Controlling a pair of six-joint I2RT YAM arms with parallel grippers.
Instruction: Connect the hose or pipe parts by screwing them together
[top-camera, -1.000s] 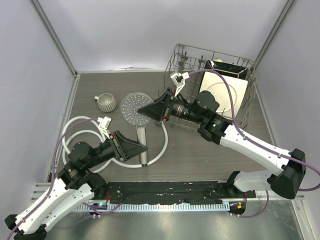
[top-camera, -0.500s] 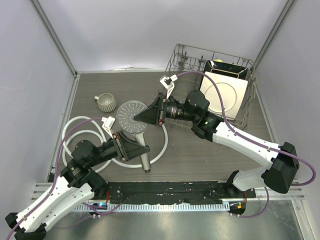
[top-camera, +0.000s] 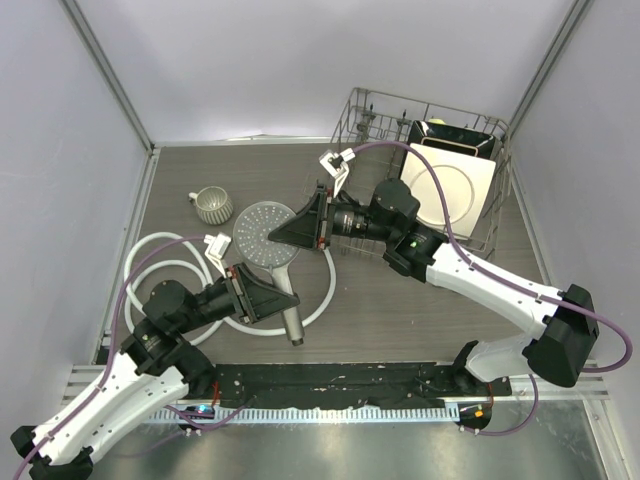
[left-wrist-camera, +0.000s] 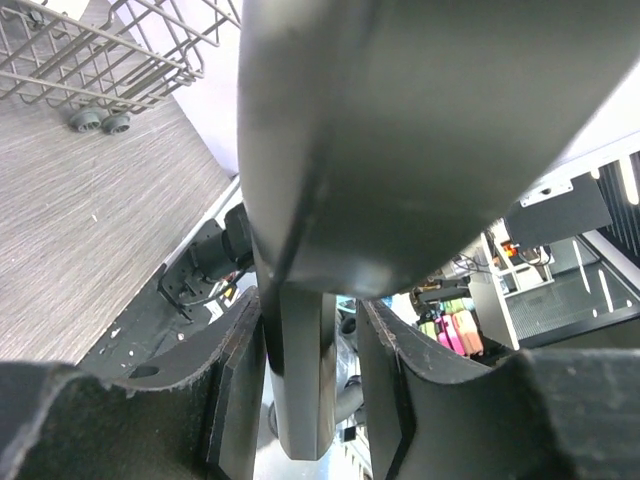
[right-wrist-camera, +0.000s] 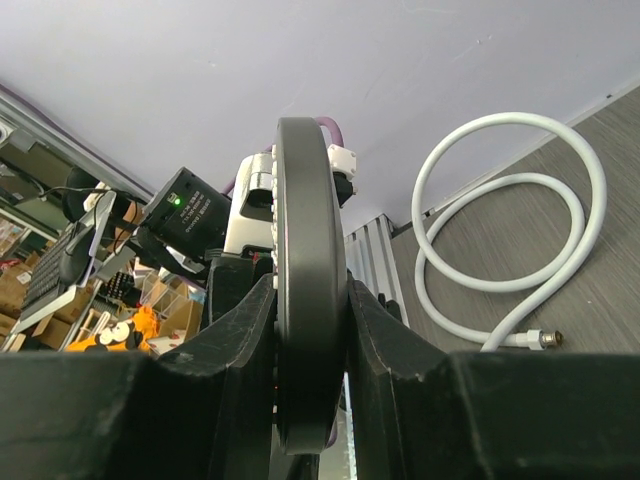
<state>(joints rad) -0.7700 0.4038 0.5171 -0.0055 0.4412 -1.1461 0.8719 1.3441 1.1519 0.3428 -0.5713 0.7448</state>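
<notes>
Right claw (right-wrist-camera: 310, 300) clamped on shower head (top-camera: 262, 230) rim, left claw (left-wrist-camera: 305, 335) straddling its handle (top-camera: 292, 325) — grip unclear

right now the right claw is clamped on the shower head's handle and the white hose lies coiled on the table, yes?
Not quite. The right claw is clamped on the rim of the shower head, at its round face, not on the handle. The right wrist view shows the round face edge-on between the fingers. The white hose does lie coiled on the table.
</notes>
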